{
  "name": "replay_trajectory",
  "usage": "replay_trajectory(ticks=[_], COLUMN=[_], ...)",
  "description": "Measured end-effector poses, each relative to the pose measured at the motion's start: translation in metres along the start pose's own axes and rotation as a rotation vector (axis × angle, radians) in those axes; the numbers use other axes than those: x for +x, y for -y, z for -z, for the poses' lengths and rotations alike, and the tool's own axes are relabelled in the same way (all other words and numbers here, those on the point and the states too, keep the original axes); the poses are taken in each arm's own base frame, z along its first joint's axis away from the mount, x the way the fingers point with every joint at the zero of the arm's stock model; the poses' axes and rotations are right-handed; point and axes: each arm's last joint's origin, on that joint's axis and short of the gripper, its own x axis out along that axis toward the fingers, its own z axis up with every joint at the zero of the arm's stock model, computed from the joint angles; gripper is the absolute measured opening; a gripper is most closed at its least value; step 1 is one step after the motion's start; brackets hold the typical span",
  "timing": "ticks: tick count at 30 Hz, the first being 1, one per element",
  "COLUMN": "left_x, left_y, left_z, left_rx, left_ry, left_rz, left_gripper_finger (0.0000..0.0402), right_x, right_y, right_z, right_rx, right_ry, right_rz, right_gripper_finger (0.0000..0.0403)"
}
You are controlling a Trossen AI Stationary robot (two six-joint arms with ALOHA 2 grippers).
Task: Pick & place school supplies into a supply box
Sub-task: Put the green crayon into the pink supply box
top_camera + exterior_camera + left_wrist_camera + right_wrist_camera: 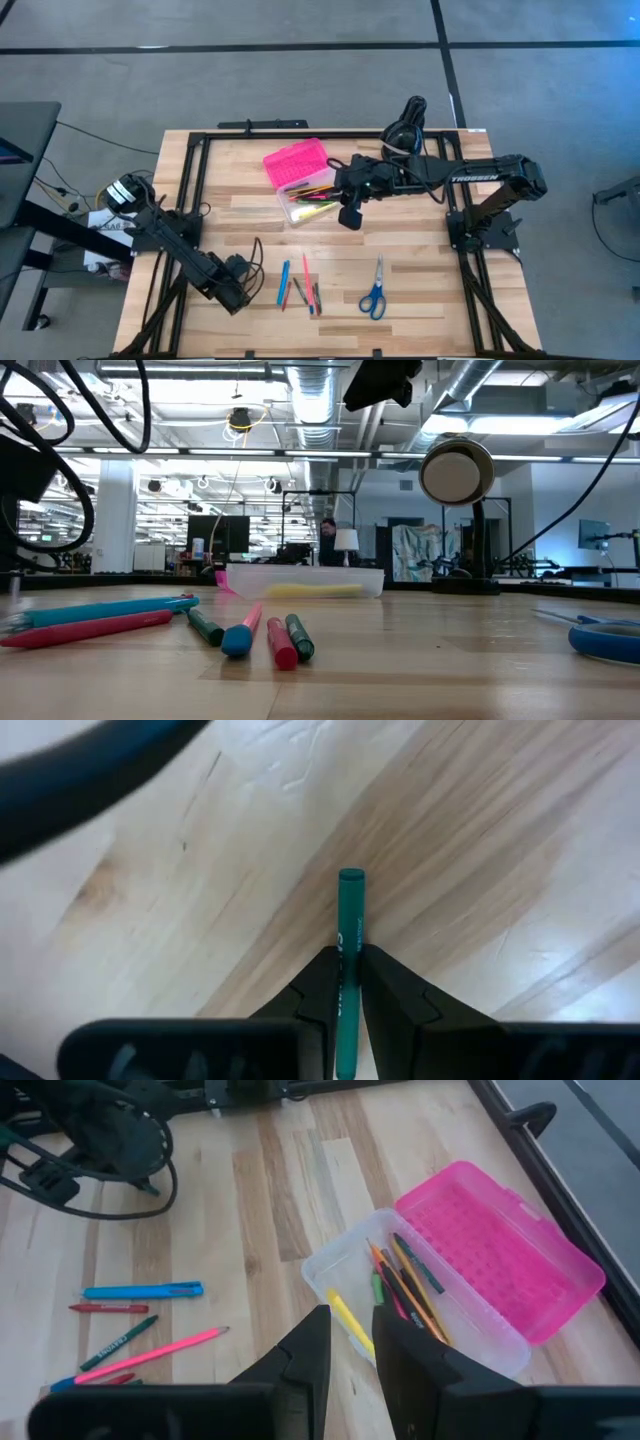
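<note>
My left gripper (pixel 236 293) stands near the table's front left, pointing down, shut on a green pen (pixel 349 920). To its right lie several loose pens (pixel 300 288) and blue-handled scissors (pixel 373 291); in the low view the pens (pixel 240 632) lie flat on the wood. The supply box stands open at the table's middle back, with its pink lid (pixel 296 164) folded back and pencils in the clear base (pixel 420 1310). My right gripper (pixel 350 1345) hovers above the box's near side, its fingers a narrow gap apart with nothing between them. My left gripper pinches the green pen's barrel (pixel 347 948) between its two fingers, which come from above and lie across the pen. One end of the pen (pixel 351 882) sticks out past the fingertips. Whether the pen rests on the table or is lifted, I cannot tell.
Dark pens lie to the right of my left gripper. My left arm's black elbow, with a white label (pixel 124 192), juts past the table's left edge. A black frame (pixel 190 180) runs along the table's edges. Bare wood lies between the box and the loose pens.
</note>
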Motion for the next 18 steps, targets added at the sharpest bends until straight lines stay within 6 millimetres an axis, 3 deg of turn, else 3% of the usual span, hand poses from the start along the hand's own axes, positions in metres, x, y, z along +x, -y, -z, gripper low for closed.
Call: replay_trajectory(ticks=[9, 11, 18], left_x=[-0.007, -0.01, -0.035], left_y=[-0.003, -0.007, -0.014], left_z=[0.0, -0.003, -0.019], left_rx=[0.026, 0.024, -0.022], left_ry=[0.013, 0.095, 0.211], left_rz=[0.023, 0.011, 0.107], left_gripper_finger=[0.0031, 0.0031, 0.0031], right_x=[-0.002, -0.002, -0.003], right_y=[-0.011, -0.014, -0.022], right_z=[0.001, 0.001, 0.0], right_rx=[-0.002, -0.002, 0.021], right_ry=[0.0, 0.003, 0.027], right_rz=[-0.025, -0.032, -0.051], right_gripper_finger=[0.0071, 0.0071, 0.0071])
